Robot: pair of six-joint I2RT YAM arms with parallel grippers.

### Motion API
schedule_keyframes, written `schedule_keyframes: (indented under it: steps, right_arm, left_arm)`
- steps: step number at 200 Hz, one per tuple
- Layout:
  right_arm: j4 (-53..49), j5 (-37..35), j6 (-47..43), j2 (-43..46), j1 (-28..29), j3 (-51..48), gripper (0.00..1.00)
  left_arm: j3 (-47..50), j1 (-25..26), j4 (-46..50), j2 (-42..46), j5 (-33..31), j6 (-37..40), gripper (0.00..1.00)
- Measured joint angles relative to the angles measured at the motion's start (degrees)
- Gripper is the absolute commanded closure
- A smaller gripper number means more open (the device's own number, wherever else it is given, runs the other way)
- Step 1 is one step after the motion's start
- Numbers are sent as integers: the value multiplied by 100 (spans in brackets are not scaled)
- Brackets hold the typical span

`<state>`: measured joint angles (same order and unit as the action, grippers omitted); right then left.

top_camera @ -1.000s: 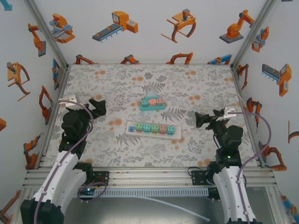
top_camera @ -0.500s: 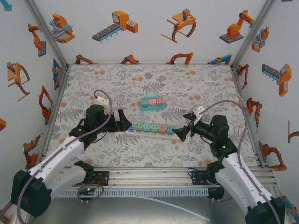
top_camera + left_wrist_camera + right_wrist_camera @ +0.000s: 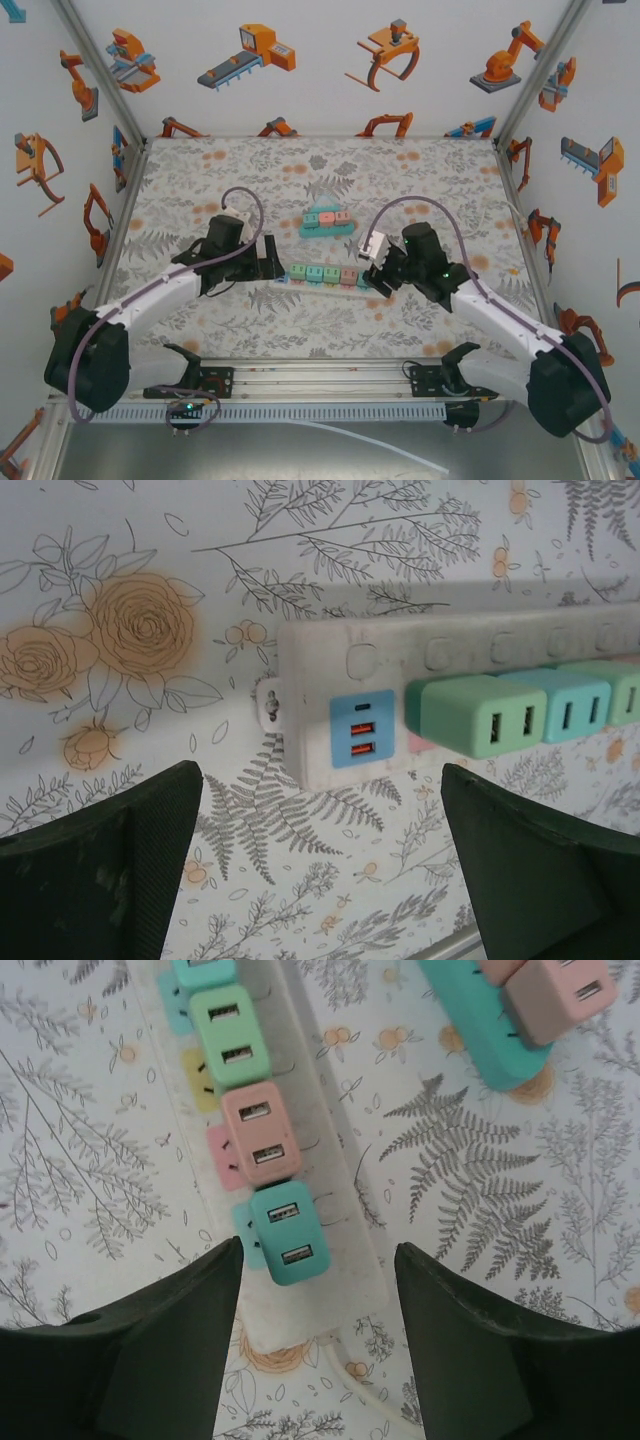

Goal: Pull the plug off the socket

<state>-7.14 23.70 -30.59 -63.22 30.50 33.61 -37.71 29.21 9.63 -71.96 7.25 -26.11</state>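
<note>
1. The right gripper [image 3: 318, 1250] is hovering with jaws spread on either side of the teal plug [image 3: 289, 1232], the end plug on the white socket strip [image 3: 345, 1270] lying mid-table.
2. The left gripper [image 3: 320, 775], jaws also spread, is facing the strip's opposite end by the blue USB panel [image 3: 361, 742].
3. Likely best: the left pins the strip while the right grips the plug squarely and pulls straight along the prongs.
</note>
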Motion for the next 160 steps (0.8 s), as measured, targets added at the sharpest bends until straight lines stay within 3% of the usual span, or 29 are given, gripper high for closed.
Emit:
schedule_keyframes:
  steps: [28,69,92,160]
  right_arm:
    - [-55,-76,-302,-516,149,85,47]
    - [-37,-109,-509,-894,184,92,66]
    - [-37,-76,-544,-901,197,103,68]
    - [-238,-85,-715,-898,234,232,78]
  left_arm:
    - [-81,-7,-151,-396,-127,-35,18]
    - [-315,-4,-179,-940,-219,-87,22]
    - [-332,-2,-175,-1088,-295,-125,29]
    - [-420,125,-205,-1204,-367,-184,36]
